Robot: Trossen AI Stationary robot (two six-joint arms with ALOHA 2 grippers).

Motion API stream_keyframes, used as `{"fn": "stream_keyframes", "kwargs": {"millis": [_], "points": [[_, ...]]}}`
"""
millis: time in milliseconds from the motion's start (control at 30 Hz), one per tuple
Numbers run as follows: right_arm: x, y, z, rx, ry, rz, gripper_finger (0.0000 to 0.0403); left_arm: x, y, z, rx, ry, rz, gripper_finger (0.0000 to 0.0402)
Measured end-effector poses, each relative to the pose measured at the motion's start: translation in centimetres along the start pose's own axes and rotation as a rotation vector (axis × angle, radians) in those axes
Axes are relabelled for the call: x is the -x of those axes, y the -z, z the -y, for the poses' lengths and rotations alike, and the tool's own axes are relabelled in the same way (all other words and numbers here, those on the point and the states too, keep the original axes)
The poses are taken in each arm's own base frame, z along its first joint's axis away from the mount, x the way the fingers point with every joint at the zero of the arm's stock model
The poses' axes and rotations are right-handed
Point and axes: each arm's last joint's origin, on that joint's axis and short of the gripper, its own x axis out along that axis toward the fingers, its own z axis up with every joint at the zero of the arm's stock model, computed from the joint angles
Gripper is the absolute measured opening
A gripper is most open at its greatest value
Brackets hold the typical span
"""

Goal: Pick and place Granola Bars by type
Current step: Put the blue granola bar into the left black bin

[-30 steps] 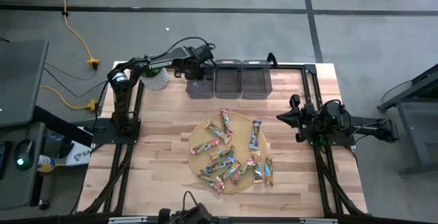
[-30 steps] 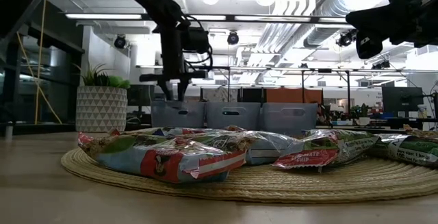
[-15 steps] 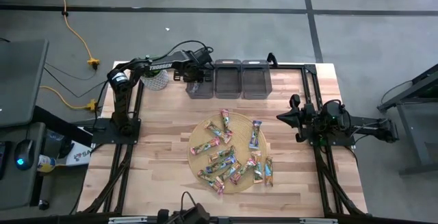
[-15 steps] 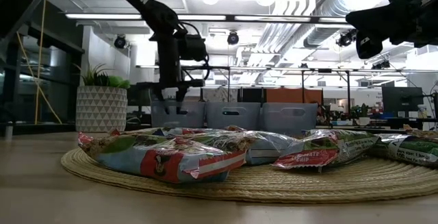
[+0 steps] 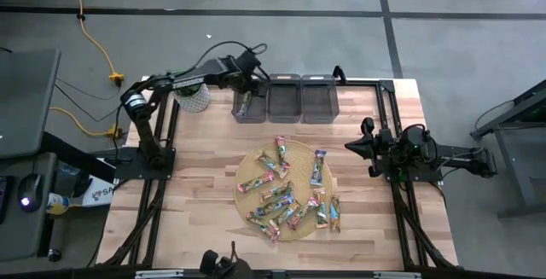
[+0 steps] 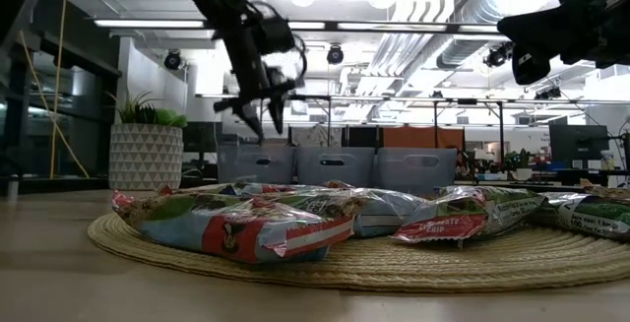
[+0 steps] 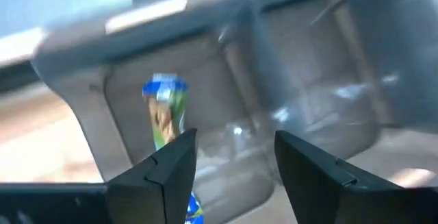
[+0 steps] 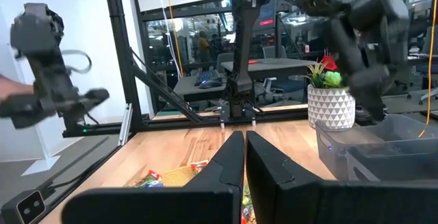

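Note:
Several granola bars (image 5: 286,189) in shiny wrappers lie on a round woven mat (image 5: 247,168) at mid-table; the low view shows them close up (image 6: 236,228). One green and blue bar (image 7: 164,111) lies inside the leftmost of three grey bins (image 5: 238,117) at the table's far edge. My left gripper (image 7: 234,138) hangs open just above that bin (image 5: 247,83), tipped downward, with nothing between its fingers. My right gripper (image 8: 244,159) rests shut at the table's right side (image 5: 351,146), away from the bars.
The middle bin (image 5: 284,98) and the right bin (image 5: 318,98) stand beside the left one. A white patterned plant pot (image 5: 194,100) stands at the far left, close to my left arm. Bare wooden table (image 5: 196,202) lies left of the mat.
My left gripper has opened over the leftmost bin and let go of a bar, which now lies in the bin. The gripper has then risen a little and rolled and tipped, so its fingers now slant.

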Motion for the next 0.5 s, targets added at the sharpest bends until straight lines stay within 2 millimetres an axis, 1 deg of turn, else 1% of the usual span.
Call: {"fn": "stream_keyframes", "kwargs": {"millis": [100, 233, 367, 500], "points": [[0.0, 0.0, 0.0, 0.0, 0.0, 0.0, 0.0, 2.6, -0.4, 0.2, -0.085, 0.07, 0.06, 0.0193], [0.0, 0.0, 0.0, 0.0, 0.0, 0.0, 0.0, 5.9, -0.5, 1.3, -0.187, 0.27, 0.111, 0.0193], [0.0, 0.0, 0.0, 0.0, 0.0, 0.0, 0.0, 9.0, 0.2, 2.8, -0.301, 0.469, 0.147, 0.0193], [0.0, 0.0, 0.0, 0.0, 0.0, 0.0, 0.0, 11.1, 1.7, 4.1, -0.393, 0.529, 0.159, 0.0193]]}}
